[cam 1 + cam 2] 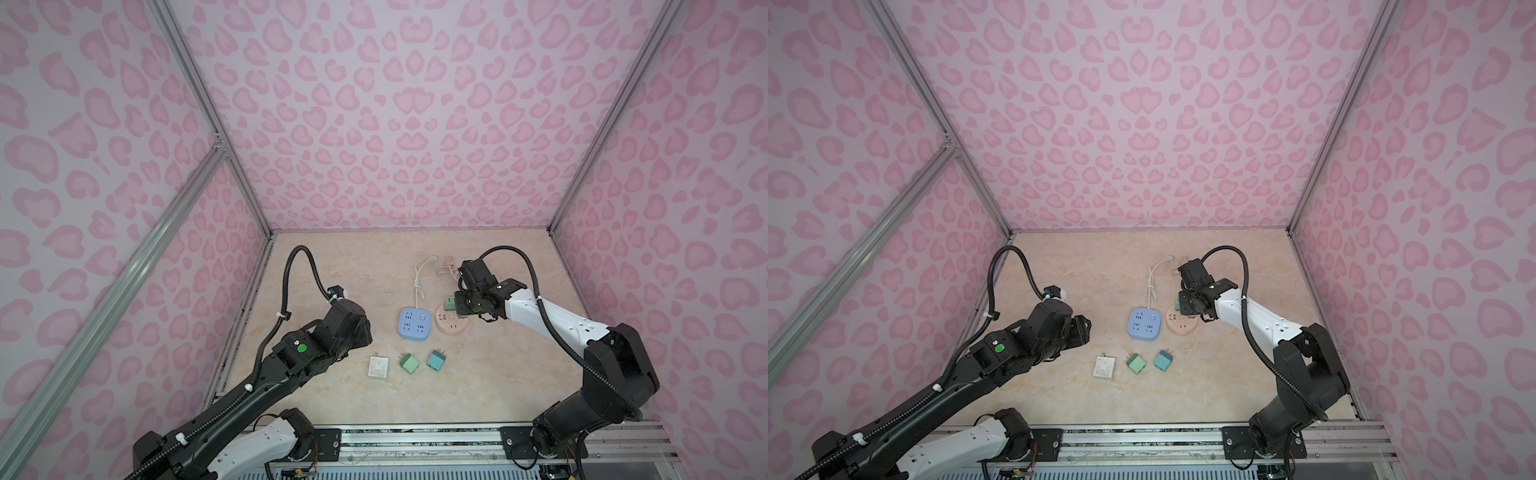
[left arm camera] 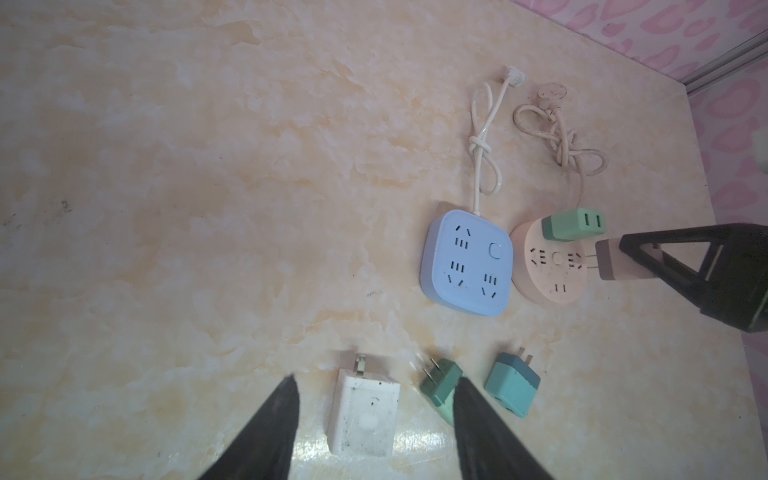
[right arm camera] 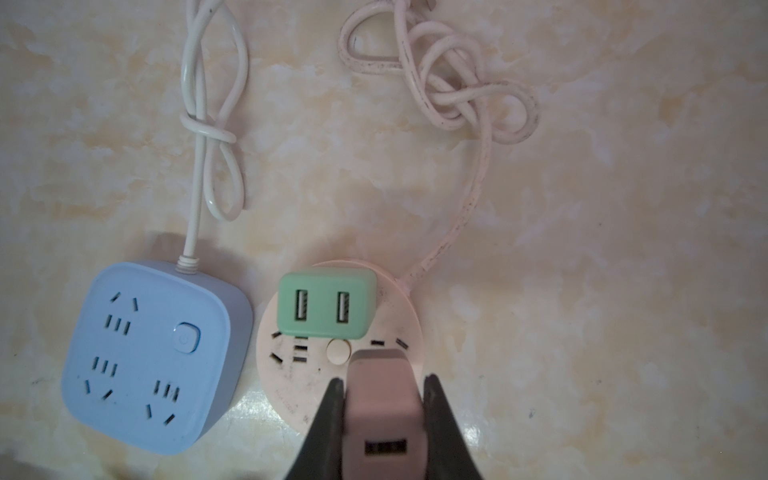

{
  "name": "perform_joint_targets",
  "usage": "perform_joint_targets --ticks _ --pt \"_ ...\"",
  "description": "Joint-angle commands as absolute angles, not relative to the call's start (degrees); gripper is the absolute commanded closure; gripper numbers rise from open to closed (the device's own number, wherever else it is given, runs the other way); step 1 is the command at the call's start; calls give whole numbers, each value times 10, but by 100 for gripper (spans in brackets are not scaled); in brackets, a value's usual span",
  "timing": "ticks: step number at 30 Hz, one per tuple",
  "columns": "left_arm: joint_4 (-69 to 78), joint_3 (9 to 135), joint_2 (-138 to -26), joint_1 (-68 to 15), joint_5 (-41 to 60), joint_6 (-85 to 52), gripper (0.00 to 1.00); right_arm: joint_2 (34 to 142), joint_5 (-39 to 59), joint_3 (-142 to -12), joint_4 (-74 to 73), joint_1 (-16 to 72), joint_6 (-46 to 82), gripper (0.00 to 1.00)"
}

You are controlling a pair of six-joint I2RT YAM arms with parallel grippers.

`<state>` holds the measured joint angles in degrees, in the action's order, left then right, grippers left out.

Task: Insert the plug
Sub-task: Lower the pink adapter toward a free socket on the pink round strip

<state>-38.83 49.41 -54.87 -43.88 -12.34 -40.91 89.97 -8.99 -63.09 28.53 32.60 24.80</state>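
left gripper point(image 2: 376, 379): fingers parted about halfway, nothing in them; hangs over the near row of loose plugs, with the white charger showing between the fingers
near row: white charger point(image 2: 365, 411), green plug point(image 2: 440, 384) and teal plug point(image 2: 513, 384) lie flat on the table point(image 2: 208, 166); side by side but apart; all three have prongs pointing toward the far side, where the strips are
blue strip point(image 2: 465, 259): square, sockets facing up; sits just beside the round strip, can't tell if they touch
round strip point(image 3: 282, 386): pink, right of the blue one in both top views; green charger point(image 3: 326, 303) is plugged into its far part, USB ports facing up
right gripper point(image 3: 383, 380): fingers clamped on two opposite sides of the pink plug
pink plug point(image 3: 378, 407): held in the air over the right side of the round strip; long axis runs straight along the fingers, pretty much vertical; prongs aimed down at the strip's face, USB port facing back up at the wrist cam; left wrist view shows the prongs bare between body and strip, so it's not seated; can't tell if the tips touch
cords: white cord point(image 3: 203, 137) off the blue strip, pink cord point(image 3: 469, 95) off the round one; each is knotted and runs toward the far wall
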Motion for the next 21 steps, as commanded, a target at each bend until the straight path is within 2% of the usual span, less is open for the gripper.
perform_joint_targets --ticks 1,21 --pt "-375 490 -547 -438 -128 -412 38 905 -92 -628 269 326 244 100" --pt "-364 475 -546 -438 -127 -411 39 932 -111 -624 264 328 266 100"
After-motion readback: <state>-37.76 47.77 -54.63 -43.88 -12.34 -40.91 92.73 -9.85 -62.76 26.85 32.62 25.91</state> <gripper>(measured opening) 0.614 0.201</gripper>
